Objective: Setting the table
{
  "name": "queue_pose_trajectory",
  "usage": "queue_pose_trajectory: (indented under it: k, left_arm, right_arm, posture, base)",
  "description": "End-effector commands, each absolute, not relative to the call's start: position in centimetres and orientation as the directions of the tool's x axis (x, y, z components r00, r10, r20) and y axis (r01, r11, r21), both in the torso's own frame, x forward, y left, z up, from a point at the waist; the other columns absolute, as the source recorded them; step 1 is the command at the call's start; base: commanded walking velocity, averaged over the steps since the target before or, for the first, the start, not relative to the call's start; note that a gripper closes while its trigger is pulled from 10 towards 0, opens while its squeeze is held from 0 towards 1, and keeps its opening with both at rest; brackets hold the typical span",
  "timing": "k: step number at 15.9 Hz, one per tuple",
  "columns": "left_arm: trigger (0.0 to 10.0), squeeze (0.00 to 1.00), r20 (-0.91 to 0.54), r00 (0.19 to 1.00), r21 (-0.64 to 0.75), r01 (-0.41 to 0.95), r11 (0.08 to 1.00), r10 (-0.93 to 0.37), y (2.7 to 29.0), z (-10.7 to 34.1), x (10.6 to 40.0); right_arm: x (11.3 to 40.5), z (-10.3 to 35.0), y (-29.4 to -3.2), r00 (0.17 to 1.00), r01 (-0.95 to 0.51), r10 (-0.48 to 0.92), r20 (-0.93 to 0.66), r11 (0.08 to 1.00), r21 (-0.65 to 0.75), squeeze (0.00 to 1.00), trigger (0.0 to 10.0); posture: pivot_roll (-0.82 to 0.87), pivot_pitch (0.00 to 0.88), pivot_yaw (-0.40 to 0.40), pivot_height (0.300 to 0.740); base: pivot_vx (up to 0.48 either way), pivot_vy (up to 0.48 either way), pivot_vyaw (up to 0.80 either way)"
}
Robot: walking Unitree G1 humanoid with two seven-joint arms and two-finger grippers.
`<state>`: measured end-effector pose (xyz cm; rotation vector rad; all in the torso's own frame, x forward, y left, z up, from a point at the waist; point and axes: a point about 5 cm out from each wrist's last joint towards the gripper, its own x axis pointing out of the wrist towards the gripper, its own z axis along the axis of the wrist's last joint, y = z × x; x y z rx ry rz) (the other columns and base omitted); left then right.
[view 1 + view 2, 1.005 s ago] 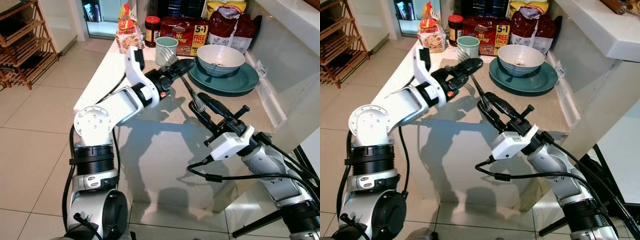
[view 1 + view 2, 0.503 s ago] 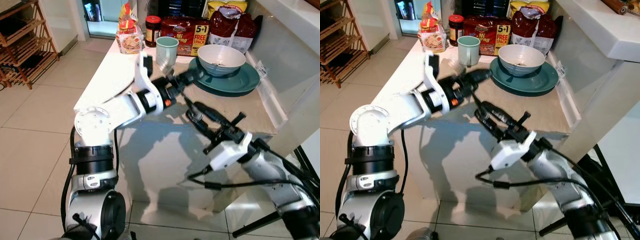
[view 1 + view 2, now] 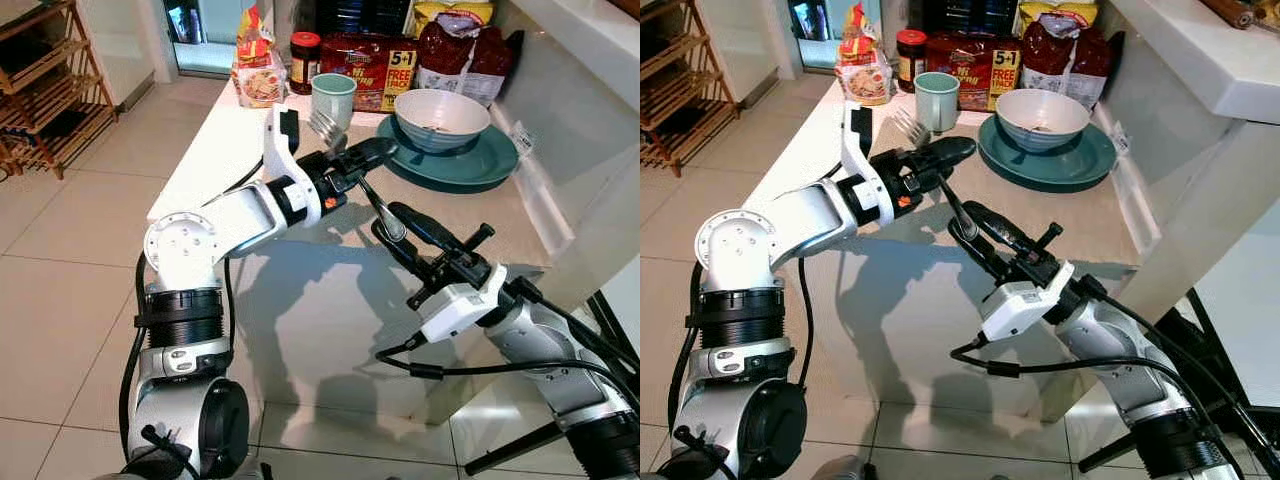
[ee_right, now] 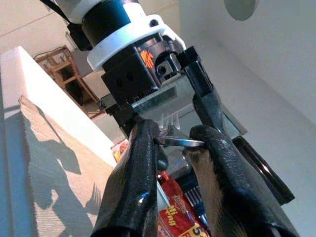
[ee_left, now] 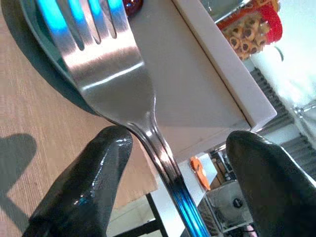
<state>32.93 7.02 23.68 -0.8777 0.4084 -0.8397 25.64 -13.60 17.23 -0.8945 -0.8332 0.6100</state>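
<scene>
Beige countertop [image 3: 470, 215]: one white bowl [image 3: 441, 117] on one teal plate [image 3: 487, 165], one pale green mug [image 3: 332, 101]. One silver metal fork [image 3: 352, 165] above the counter, handle pinched in right gripper [image 3: 392, 229]; left gripper [image 3: 365, 156] fingers [image 5: 94, 168] spread around its neck, untouching in left wrist view.

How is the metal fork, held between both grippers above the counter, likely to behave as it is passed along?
The fork looks polished steel, so it is probably stiff and will not sag. Its glossy handle may slip between the smooth black fingers. Held at its end by the right gripper, it could pivot.
</scene>
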Motion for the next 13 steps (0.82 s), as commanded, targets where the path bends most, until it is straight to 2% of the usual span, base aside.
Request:
queue_pose_trajectory:
  k: [1, 2, 4, 5, 7, 9, 10, 12, 13]
  left_arm:
    - [0.0, 0.00, 0.038, 0.601, -0.801, 0.496, 0.335, -0.798, 6.85, 24.47, 32.98]
    - [0.0, 0.00, 0.040, 0.602, -0.801, 0.496, 0.335, -0.797, 6.90, 24.50, 33.00]
    - [0.9, 0.00, 0.040, 0.606, -0.802, 0.494, 0.337, -0.795, 7.02, 24.49, 33.08]
    - [0.9, 0.00, 0.038, 0.606, -0.802, 0.493, 0.338, -0.795, 7.03, 24.48, 33.08]
    - [1.7, 0.00, 0.036, 0.604, -0.802, 0.493, 0.337, -0.796, 7.02, 24.44, 33.04]
    - [2.0, 0.00, 0.028, 0.601, -0.803, 0.489, 0.340, -0.799, 6.94, 24.27, 32.97]
    - [1.9, 0.00, 0.028, 0.600, -0.803, 0.490, 0.340, -0.800, 6.92, 24.29, 32.94]
    - [1.0, 0.00, 0.028, 0.599, -0.804, 0.489, 0.338, -0.800, 6.93, 24.28, 32.93]
    - [0.0, 0.00, 0.027, 0.600, -0.805, 0.487, 0.338, -0.800, 6.92, 24.27, 32.95]
  right_arm:
    - [25.60, 17.83, -14.16, 0.545, -0.088, 0.748, 0.379, 0.500, -0.861, 0.00, 10.0]
    - [25.62, 17.83, -14.21, 0.547, -0.087, 0.747, 0.378, 0.500, -0.862, 0.00, 10.0]
    - [25.69, 17.85, -14.31, 0.549, -0.085, 0.747, 0.377, 0.498, -0.863, 0.00, 10.0]
    - [25.73, 17.88, -14.34, 0.549, -0.084, 0.746, 0.376, 0.497, -0.864, 0.00, 10.0]
    - [25.82, 17.94, -14.39, 0.550, -0.077, 0.746, 0.375, 0.492, -0.867, 0.00, 10.0]
    - [25.93, 17.94, -14.22, 0.546, -0.074, 0.752, 0.368, 0.481, -0.874, 0.00, 10.0]
    - [25.92, 17.97, -14.16, 0.545, -0.073, 0.753, 0.368, 0.480, -0.874, 0.00, 10.0]
    - [25.92, 17.96, -14.13, 0.544, -0.071, 0.754, 0.367, 0.478, -0.876, 0.00, 10.0]
    - [25.97, 17.99, -14.16, 0.545, -0.066, 0.755, 0.366, 0.474, -0.878, 0.00, 10.0]
  posture:
    - [0.09, 0.000, -0.019, 0.740]
    - [0.09, 0.000, -0.019, 0.740]
    - [0.09, 0.000, -0.021, 0.740]
    - [0.09, 0.000, -0.020, 0.740]
    - [0.09, 0.000, -0.019, 0.740]
    - [0.09, 0.002, -0.017, 0.740]
    - [0.09, 0.003, -0.016, 0.740]
    - [0.09, 0.005, -0.017, 0.740]
    - [0.09, 0.006, -0.017, 0.740]
  base:
    - [0.000, 0.000, 0.00]
    - [0.000, 0.000, 0.00]
    - [0.000, 0.000, 0.00]
    - [0.000, 0.000, 0.00]
    - [0.000, 0.000, 0.00]
    - [0.000, 0.000, 0.00]
    - [0.000, 0.000, 0.00]
    - [0.000, 0.000, 0.00]
    - [0.000, 0.000, 0.00]
